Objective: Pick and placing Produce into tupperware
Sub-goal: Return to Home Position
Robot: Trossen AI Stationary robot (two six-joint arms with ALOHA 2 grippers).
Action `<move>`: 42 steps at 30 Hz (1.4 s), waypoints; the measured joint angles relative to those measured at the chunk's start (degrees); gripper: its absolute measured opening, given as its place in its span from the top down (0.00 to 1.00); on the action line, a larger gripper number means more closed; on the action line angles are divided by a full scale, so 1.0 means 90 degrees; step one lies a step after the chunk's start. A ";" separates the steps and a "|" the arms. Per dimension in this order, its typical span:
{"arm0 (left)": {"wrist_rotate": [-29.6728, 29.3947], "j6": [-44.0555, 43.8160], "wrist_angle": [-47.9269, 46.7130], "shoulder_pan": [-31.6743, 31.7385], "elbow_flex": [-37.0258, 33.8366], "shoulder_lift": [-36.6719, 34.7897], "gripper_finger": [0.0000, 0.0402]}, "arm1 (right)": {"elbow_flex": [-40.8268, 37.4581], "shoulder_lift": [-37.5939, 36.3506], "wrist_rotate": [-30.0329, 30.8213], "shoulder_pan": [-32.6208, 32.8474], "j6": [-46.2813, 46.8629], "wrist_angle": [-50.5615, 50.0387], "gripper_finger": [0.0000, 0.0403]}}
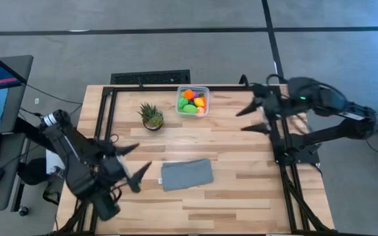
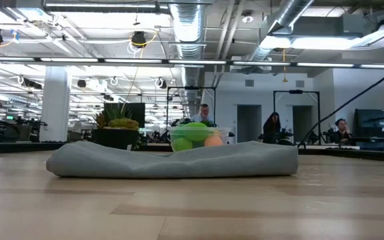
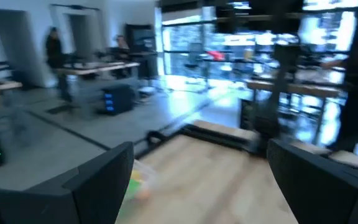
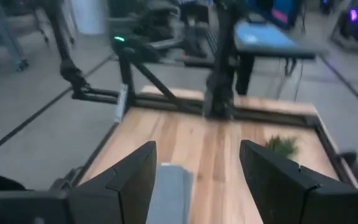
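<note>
Clear plastic rectangular tub with rounded corners [image 1: 193, 88] sits at the middle of the desk's far edge in the high view. It holds a small heap of toy produce [image 1: 192, 101], green and orange pieces with a bit of yellow. In the low view the green and orange pieces show through the tub's wall. A spiky green potted plant [image 1: 151, 117] stands just beside the tub, toward the left arm's side. A flat grey cloth [image 1: 186, 174] lies well apart from both, nearer the opposite edge of the pale wooden desk [image 1: 241, 177].

The left tool [image 1: 144, 155] hangs over the desk near the cloth's left end, fingers spread wide and holding nothing. The right tool [image 1: 239, 122] hovers right of the tub, apart from it, only part open and empty.
</note>
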 joint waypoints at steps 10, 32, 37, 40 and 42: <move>0.0011 0.2158 0.0558 0.1024 0.0899 -0.0131 0.10 | 0.0000 -0.0986 0.0445 0.0528 0.0068 -0.0079 0.36; 0.6823 1.2553 0.5045 0.3042 0.4551 -0.0135 0.10 | -0.0002 -0.0497 0.0459 -0.0151 -0.0006 0.0988 0.36; 0.8434 1.3056 0.4883 0.3609 0.4590 -0.0171 0.10 | -0.0002 -0.0583 -0.0144 0.0138 0.0045 0.1001 0.36; 0.9633 1.2885 0.4572 0.4214 0.4395 -0.0187 0.10 | -0.0002 -0.0748 -0.0948 0.0612 -0.0373 0.1098 0.36; 1.0889 1.2788 0.4552 0.4714 0.4169 -0.0201 0.10 | -0.0002 -0.0860 -0.0976 0.0927 -0.0550 0.1098 0.36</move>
